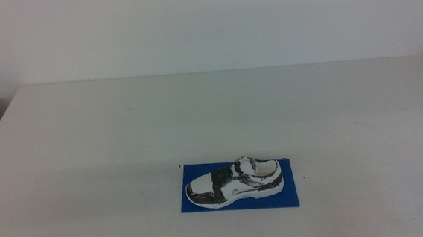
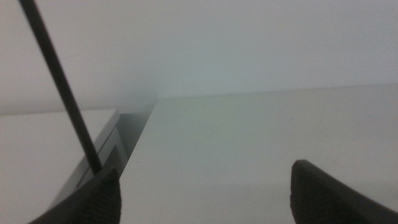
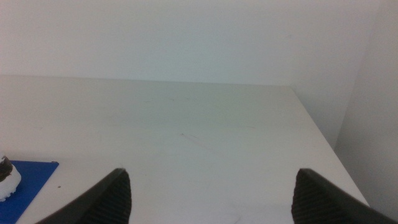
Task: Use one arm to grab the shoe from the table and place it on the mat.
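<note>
Shoe (image 1: 235, 182) lies on mat (image 1: 241, 195), long axis left-right, toe left. Both claws (image 2: 205, 193) (image 3: 211, 196) spread wide, holding nothing.

Bare lab setup: plain white table (image 1: 122, 125) (blank white wall (image 1: 205, 22) behind).

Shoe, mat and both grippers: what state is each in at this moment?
shoe: lying upright on its sole on the mat, untouched by any gripper.
mat: flat on the table, with the shoe on it.
left gripper: open, empty, over the table's edge.
right gripper: open, empty, above the table beside the mat.
</note>
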You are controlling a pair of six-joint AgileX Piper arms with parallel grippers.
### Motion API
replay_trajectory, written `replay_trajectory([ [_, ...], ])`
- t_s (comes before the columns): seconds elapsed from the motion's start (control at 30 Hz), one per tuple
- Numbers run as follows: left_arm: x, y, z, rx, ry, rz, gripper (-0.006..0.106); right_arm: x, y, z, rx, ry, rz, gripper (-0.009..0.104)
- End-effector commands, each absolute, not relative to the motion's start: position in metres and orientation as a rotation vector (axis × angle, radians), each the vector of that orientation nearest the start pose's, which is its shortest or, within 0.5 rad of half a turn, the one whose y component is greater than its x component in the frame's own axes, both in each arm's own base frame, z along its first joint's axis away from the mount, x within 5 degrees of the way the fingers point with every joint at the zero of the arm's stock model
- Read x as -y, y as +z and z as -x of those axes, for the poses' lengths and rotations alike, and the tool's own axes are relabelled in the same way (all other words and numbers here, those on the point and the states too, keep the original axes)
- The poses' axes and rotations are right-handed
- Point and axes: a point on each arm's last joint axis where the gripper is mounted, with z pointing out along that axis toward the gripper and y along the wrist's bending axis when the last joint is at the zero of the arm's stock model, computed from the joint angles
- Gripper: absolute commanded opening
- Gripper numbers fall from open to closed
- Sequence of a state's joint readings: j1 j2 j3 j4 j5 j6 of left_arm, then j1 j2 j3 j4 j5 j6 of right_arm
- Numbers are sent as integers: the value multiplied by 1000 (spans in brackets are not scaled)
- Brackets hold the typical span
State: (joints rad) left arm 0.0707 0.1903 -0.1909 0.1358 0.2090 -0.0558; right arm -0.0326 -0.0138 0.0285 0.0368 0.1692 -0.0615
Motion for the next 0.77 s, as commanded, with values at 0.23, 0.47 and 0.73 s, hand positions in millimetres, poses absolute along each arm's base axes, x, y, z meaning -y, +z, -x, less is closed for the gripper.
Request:
replay_trajectory([
  [0.23,-7,217,-52,-1534,122,62,93,1,201,-55,-1558,-58,15,66],
  [0.47,-6,197,-54,-1560,110,68,93,1,201,-55,-1558,-58,15,66],
  [0.73,-7,196,-55,-1571,136,44,93,1,201,-55,-1558,-58,15,66],
])
